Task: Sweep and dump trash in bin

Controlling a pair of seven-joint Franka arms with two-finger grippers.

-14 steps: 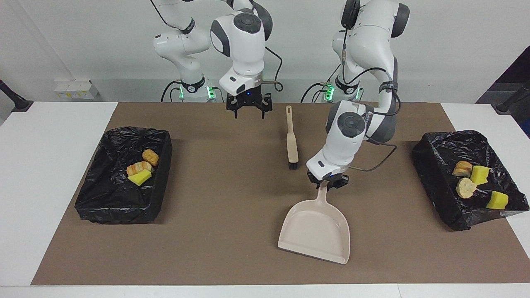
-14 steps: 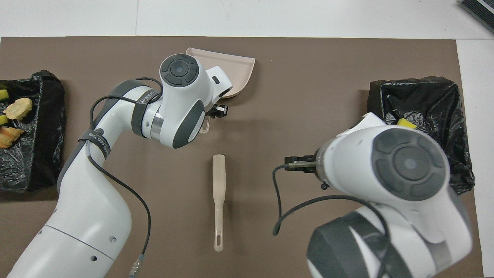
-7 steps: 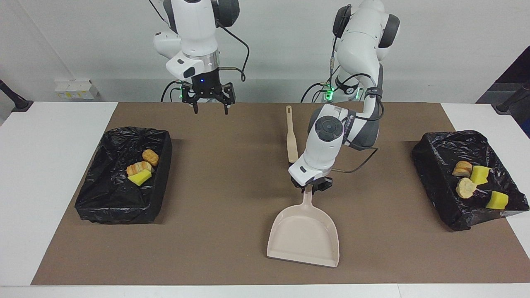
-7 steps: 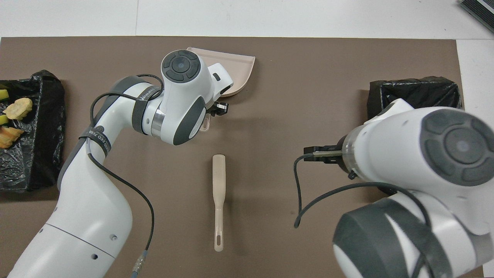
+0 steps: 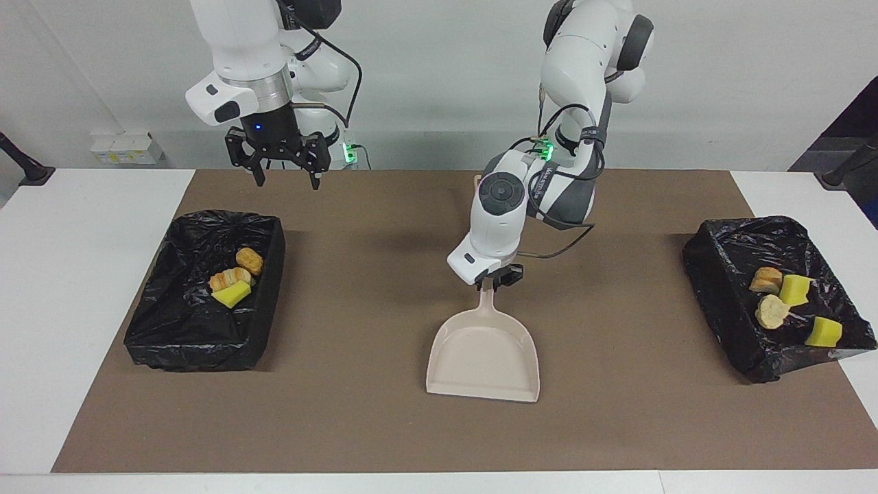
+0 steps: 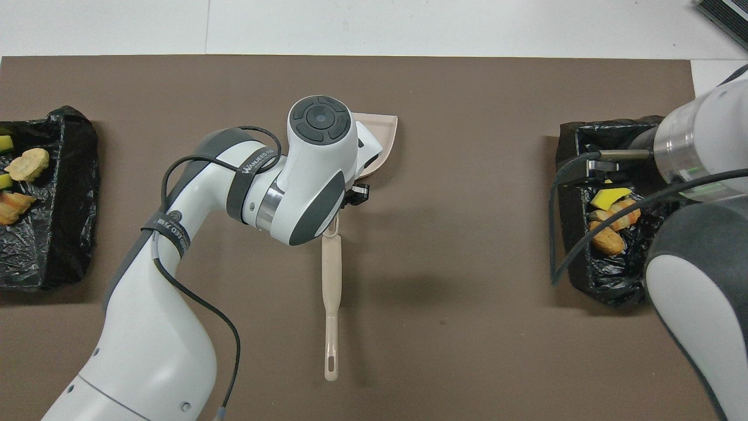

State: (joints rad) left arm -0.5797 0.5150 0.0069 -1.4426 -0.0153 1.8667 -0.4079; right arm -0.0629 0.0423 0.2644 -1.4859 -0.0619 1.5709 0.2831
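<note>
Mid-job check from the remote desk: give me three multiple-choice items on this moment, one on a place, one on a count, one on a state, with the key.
1. Where does the dustpan lie?
A. On the brown mat, between the two bins
B. Inside a bin
C. On the white table edge

2. How many trash pieces lie in the bin at the left arm's end?
A. Two
B. Four
C. Six

3. What is the right gripper doing?
A. Gripping the brush
B. Holding a yellow chunk
C. Hanging open, holding nothing

Key: 1 A, the pan rests flat mid-mat with the left gripper at its handle; 2 B, two yellow and two tan pieces show; 3 C, its fingers are spread in the air.
</note>
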